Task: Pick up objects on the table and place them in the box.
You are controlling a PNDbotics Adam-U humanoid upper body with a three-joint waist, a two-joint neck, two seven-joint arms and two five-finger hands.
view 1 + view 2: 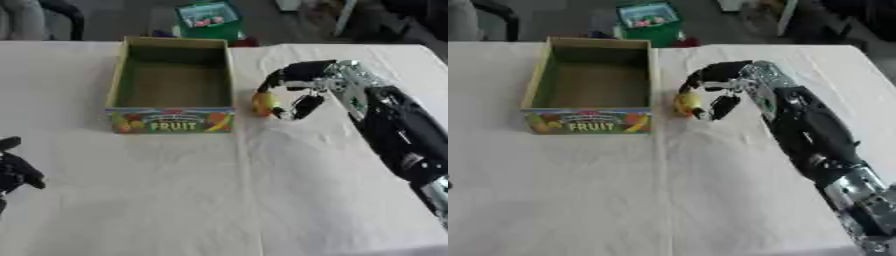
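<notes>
While its fingers curl around a yellow fruit (263, 103), the right hand (293, 87) sits just right of the box (172, 121); the left hand (16, 170) rests far off, fingers unclear.
</notes>
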